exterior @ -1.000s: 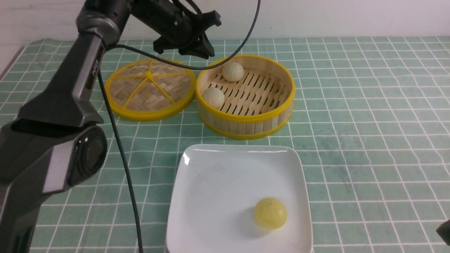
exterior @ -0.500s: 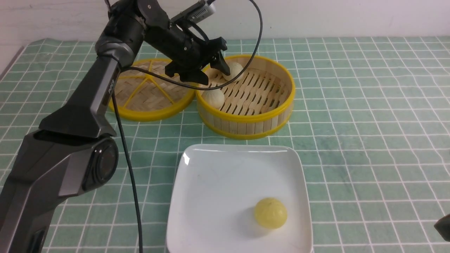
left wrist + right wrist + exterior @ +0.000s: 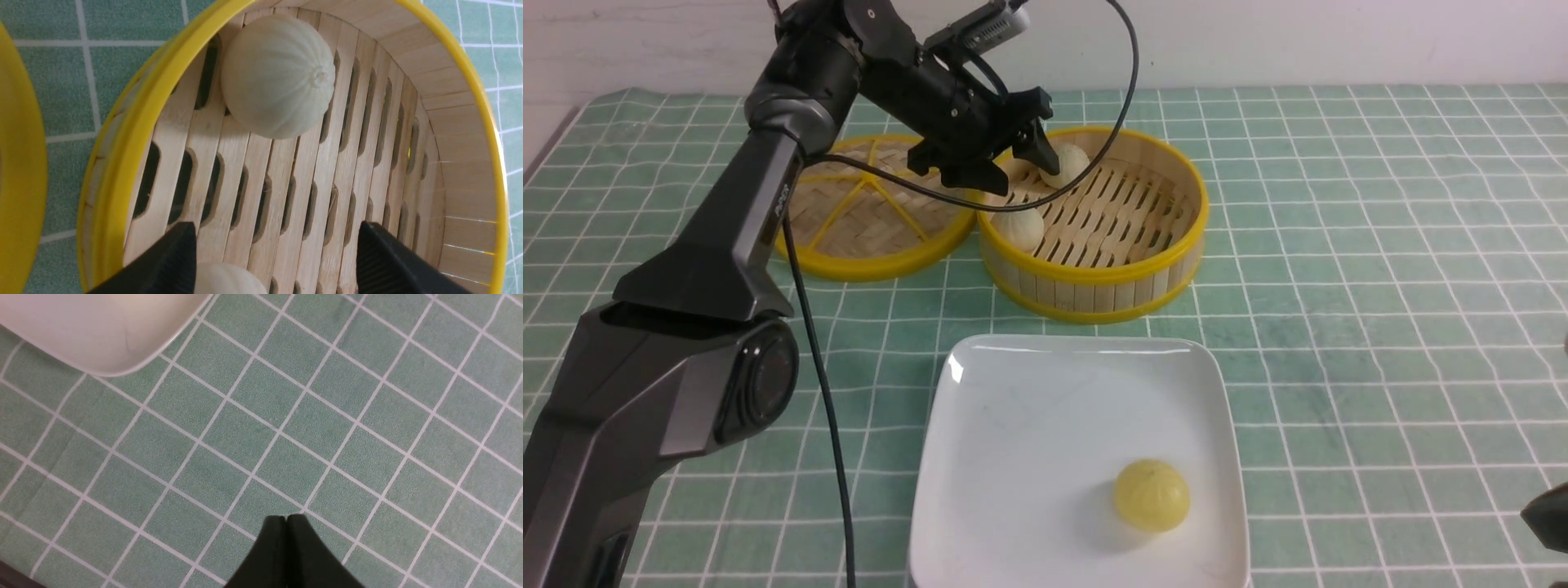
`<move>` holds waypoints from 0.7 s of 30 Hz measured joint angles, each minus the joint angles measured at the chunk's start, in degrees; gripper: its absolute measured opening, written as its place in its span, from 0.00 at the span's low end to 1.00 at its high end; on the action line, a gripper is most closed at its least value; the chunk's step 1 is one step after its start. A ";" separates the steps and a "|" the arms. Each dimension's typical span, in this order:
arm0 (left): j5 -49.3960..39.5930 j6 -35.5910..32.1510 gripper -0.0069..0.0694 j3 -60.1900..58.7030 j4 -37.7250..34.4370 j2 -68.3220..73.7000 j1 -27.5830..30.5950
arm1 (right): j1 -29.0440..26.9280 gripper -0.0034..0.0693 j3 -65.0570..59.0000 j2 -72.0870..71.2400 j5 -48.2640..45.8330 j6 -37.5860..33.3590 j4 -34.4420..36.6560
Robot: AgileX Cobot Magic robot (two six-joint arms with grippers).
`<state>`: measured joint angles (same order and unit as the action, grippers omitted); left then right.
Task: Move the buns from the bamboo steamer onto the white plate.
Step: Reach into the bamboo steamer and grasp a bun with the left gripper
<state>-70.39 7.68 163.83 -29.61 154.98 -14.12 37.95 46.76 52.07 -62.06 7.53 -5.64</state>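
The bamboo steamer (image 3: pixel 1098 276) stands behind the white plate (image 3: pixel 1078 346). Two off-white buns lie in it: one by the near-left wall (image 3: pixel 1018 229), one at the back (image 3: pixel 1072 161), partly hidden by a finger. My left gripper (image 3: pixel 1019 173) hangs open over the steamer's left part, holding nothing. In the left wrist view its fingertips (image 3: pixel 186 228) stand wide apart. The far bun (image 3: pixel 278 77) lies beyond them, and the near bun (image 3: pixel 226 281) peeks in at the frame's edge between the fingers. A pale yellow bun (image 3: pixel 1151 495) rests on the plate. My right gripper (image 3: pixel 286 517) is shut above the cloth beside the plate's corner (image 3: pixel 102 339).
The flat woven lid (image 3: pixel 874 208) lies left of the steamer, almost touching it. The left arm's cable (image 3: pixel 821 392) hangs down past the plate's left side. The arm's bulky base (image 3: pixel 670 384) fills the front left. Green chequered cloth (image 3: pixel 1380 327) covers the table.
Over the last second my left gripper came down to the steamer and opened wide. In the last half second it barely moved. The buns have not shifted.
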 joint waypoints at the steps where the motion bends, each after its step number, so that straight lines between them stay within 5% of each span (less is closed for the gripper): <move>1: 0.80 -0.73 0.78 0.00 -0.43 0.00 -0.11 | 0.00 0.05 0.00 0.00 0.36 0.00 0.00; 13: 4.38 -5.99 0.78 0.28 -10.63 4.37 -1.05 | 0.00 0.07 0.00 0.00 3.87 0.00 0.00; 21: 6.41 -17.92 0.78 0.28 -10.71 5.25 -0.99 | 0.00 0.08 0.00 0.00 4.62 0.00 0.00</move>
<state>-63.98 -10.24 164.11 -40.33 160.23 -15.11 37.95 46.76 52.07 -57.44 7.53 -5.64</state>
